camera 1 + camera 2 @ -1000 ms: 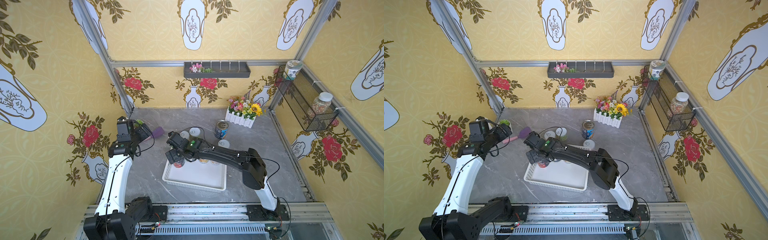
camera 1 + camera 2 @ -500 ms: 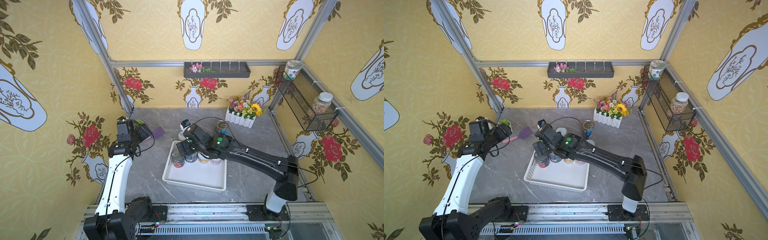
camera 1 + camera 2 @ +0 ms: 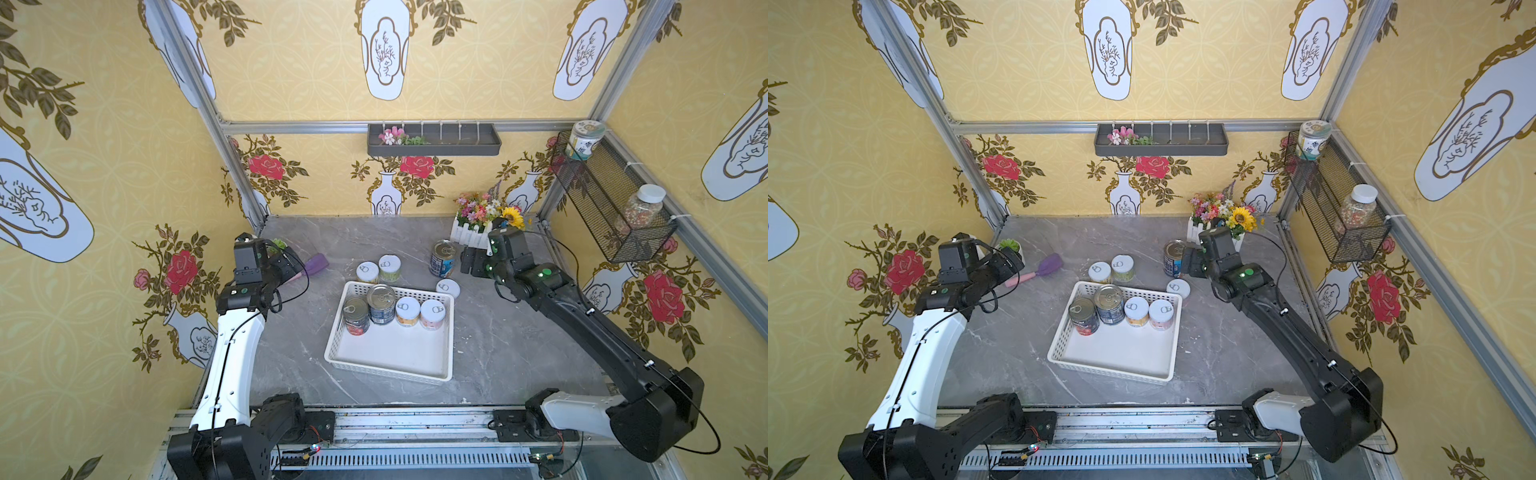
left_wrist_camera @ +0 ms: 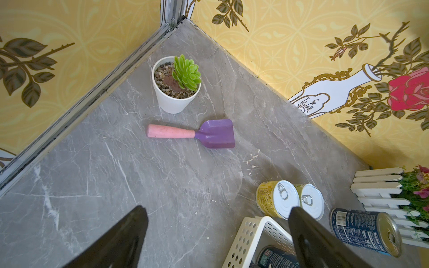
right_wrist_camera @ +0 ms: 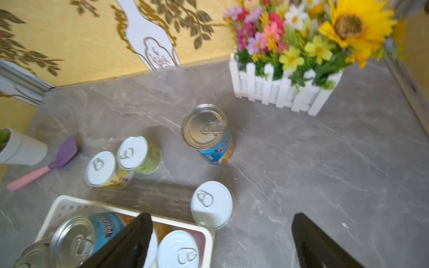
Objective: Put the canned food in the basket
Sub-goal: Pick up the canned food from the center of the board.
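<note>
Black fingers spread wide and holding nothing, the left claw (image 4: 218, 234) hangs over bare grey tabletop (image 4: 116, 185) by the left wall. A potted succulent (image 4: 176, 85) and a purple scoop (image 4: 214, 134) lie ahead of it, outside the job. Off to its right, outside the white basket (image 3: 386, 369), stand a yellow-labelled can (image 3: 367, 272) and a green-labelled can (image 3: 389, 268), upright, side by side and touching or nearly so.

Between the two claws, and nearer the robot's base than either, sits that basket. Four cans stand in a row along its far wall: a red-labelled can (image 3: 356, 316), a dark blue can (image 3: 381, 303), an orange-labelled can (image 3: 407, 311) and a pink-labelled can (image 3: 432, 313). Its near half is bare.

Further right, a tall blue can (image 3: 442, 258) stands upright just to the left of the right claw (image 3: 471, 262), close but apart from it. A lone white-lidded can (image 3: 448, 288) sits just outside the basket's far right corner, on the base side of that claw. That claw too is spread wide and empty.

Half done, I judge: four cans in, four out, and the step in hand looks like the right claw's approach to its next pick, likely one of the two beside it. That calls for lowering the open fingers either side of the can, pressing onto its wall, lifting it over the basket rim and standing it in the bare half, clear of the flower box (image 3: 469, 237) behind.
</note>
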Available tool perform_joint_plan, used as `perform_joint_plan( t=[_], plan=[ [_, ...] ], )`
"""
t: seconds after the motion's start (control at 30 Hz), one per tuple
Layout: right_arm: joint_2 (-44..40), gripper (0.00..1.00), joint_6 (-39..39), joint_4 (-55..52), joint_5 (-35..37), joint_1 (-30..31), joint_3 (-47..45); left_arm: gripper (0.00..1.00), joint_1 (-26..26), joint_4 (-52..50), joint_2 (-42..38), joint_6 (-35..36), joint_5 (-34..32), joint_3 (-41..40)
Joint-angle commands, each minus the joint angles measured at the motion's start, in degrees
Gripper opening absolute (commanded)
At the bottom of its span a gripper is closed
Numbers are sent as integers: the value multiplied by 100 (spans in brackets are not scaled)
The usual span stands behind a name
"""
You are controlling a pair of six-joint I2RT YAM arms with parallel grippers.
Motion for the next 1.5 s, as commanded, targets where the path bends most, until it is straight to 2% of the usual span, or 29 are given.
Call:
perform_joint_plan(
  t=[0.0, 0.1, 0.33, 0.63, 1.07, 1.3, 1.47],
  plan=[
    [363, 97, 166, 308, -815, -291, 142, 100, 9, 86, -7, 5, 101, -18],
    [787, 97, 0, 426, -821, -311, 309, 100, 3, 81, -36, -6, 147, 14],
    [1995, 97, -153, 82, -1034, -498, 1381, 100, 33, 86, 33, -28, 215, 59],
    [3177, 97, -278, 109, -1500, -516, 2049, 100, 62, 112, 331, 51, 961, 310],
    [3817, 97, -570, -74, -1584, -270, 2593, 100, 62, 131, 266, 55, 1097, 236],
    [4086, 97, -754, -601, -734, 80, 3048, 100, 61, 139, 236, 59, 1214, 192],
    [4150, 97, -734, -662, -612, 68, 3098, 100, 62, 148, 252, 71, 1237, 211]
  ],
)
